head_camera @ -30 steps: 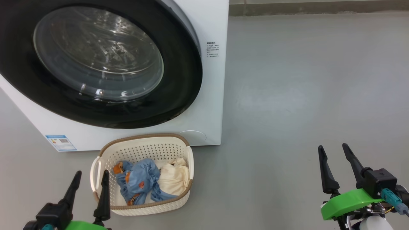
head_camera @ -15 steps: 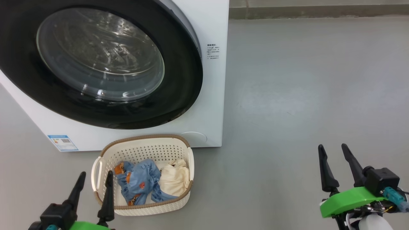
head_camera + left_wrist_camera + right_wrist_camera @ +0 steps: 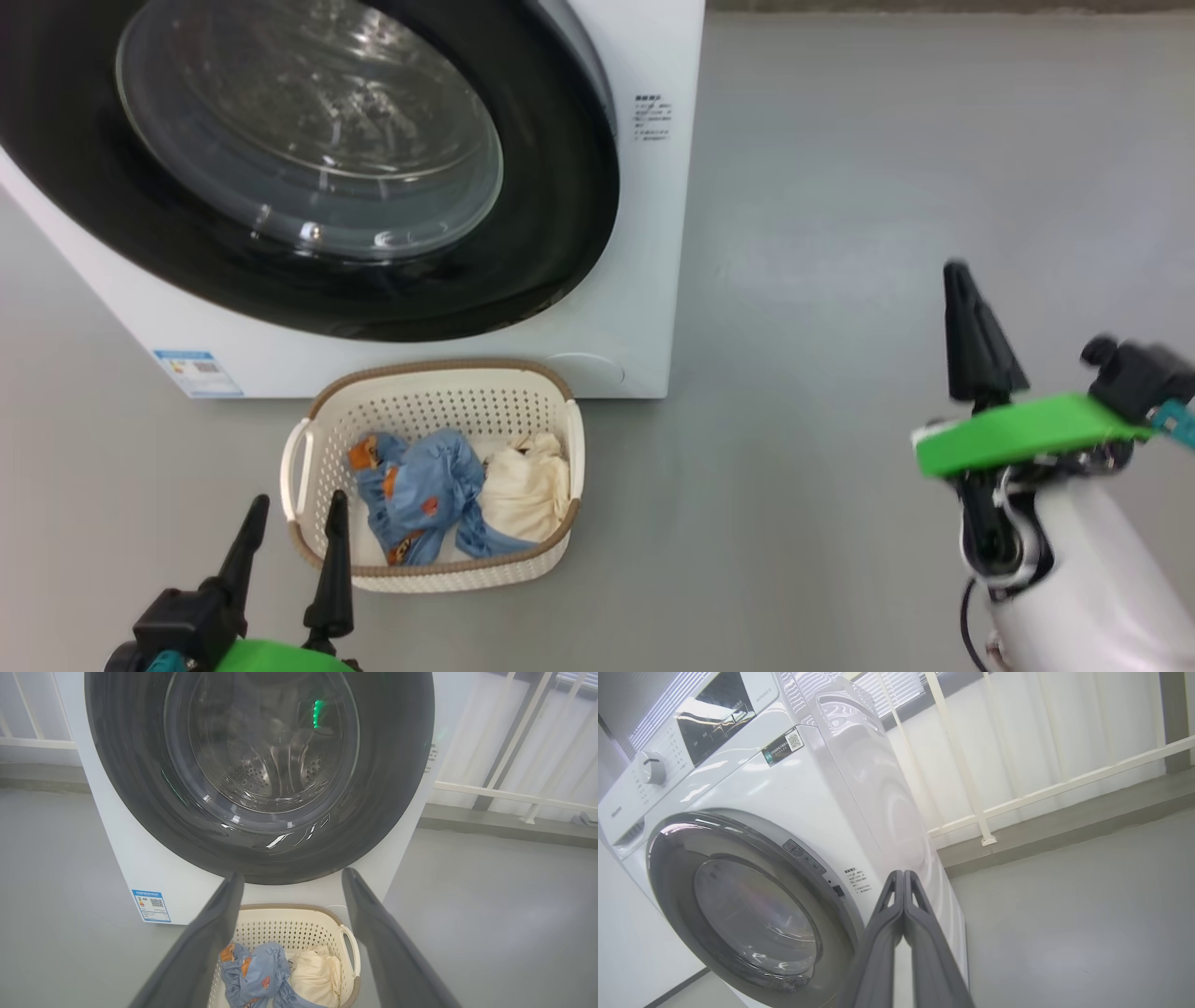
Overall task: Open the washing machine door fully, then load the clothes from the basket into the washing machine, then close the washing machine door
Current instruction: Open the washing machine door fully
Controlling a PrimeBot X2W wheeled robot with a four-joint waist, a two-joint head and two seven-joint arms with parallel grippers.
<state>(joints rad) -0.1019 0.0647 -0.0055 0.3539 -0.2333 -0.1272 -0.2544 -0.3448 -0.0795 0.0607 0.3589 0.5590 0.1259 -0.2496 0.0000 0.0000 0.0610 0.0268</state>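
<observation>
The washing machine door (image 3: 308, 149), a large round glossy black panel with a bulging clear glass window at its centre, lies closed flat against the front of the big white front-loading washing machine (image 3: 644, 280). In the left wrist view the perforated steel drum shows through the door (image 3: 261, 765) glass. A small blue label sticker (image 3: 198, 371) sits at the lower left corner of the machine front.

The small rectangular cream plastic basket (image 3: 429, 411), with perforated sides, a brown woven-look rim and white side handles, stands on the grey floor (image 3: 840, 233) just in front of the machine, below the door. Inside it lie the clothes: a light blue garment with orange prints (image 3: 420, 485) on the left and a plain cream garment (image 3: 527, 490) touching it on the right.

The left gripper (image 3: 297, 509) is at the basket's near left corner, fingers spread apart and holding nothing. In the head view one finger overlaps the rim; contact cannot be judged.

The right gripper (image 3: 962, 299), blurred in the head view, is above bare floor to the right of the machine, well apart from the basket. The right wrist view shows this gripper (image 3: 902, 877) with fingers pressed together, empty, pointing toward the machine's right front edge.
</observation>
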